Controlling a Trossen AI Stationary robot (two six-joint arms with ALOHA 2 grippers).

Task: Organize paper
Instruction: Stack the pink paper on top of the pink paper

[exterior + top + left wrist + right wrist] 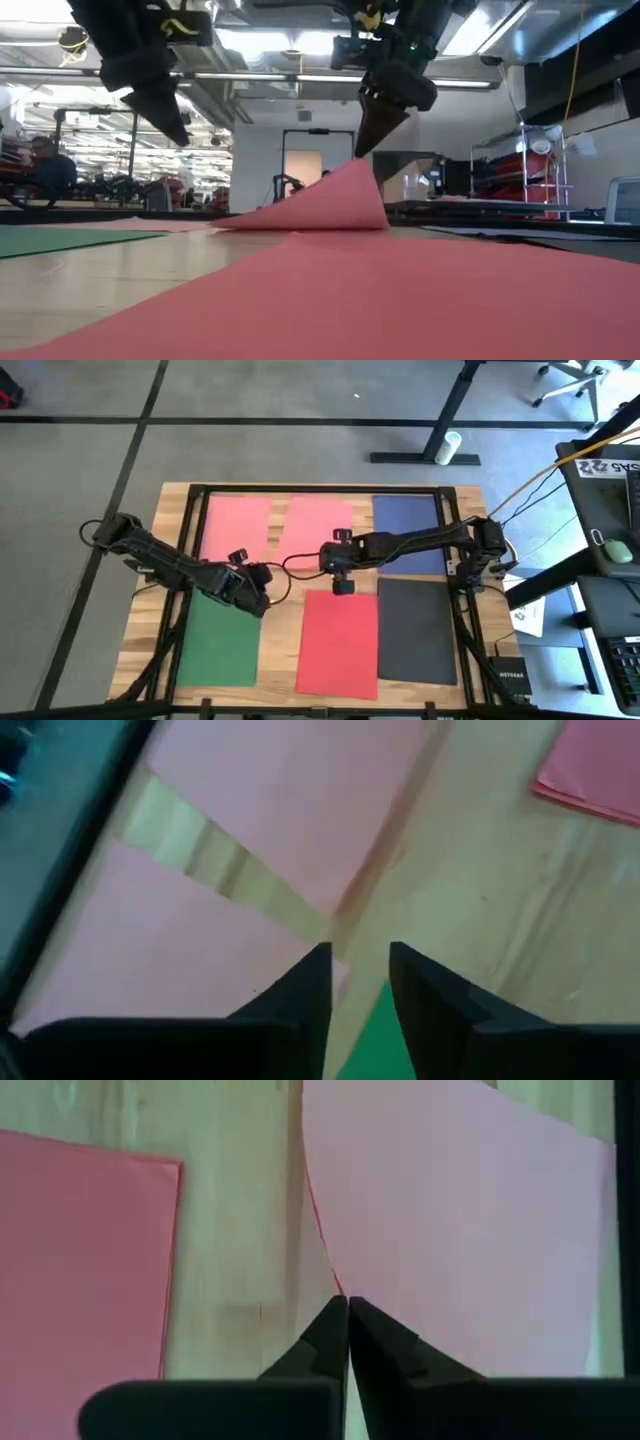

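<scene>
Paper [318, 525] at the table's [330, 588] far-edge row: your right gripper [347, 1312] has its fingers pinched together on the near corner of a pink sheet, which lifts in a curl off the wood in the low view while the rest lies flat. Beside it along the far edge lie another pink sheet [235, 520] and a navy sheet [405, 520]; along the near edge lie a green sheet [220, 640], a red sheet [338, 643] and a dark grey sheet [417, 630], all apart from one another. Your left gripper [358, 982] hovers over the green sheet's far edge, fingers slightly parted, holding nothing. Judged from that curl, these sheets are light and limp and will crease or slide easily; a corner or edge looks like your only workable grip.
</scene>
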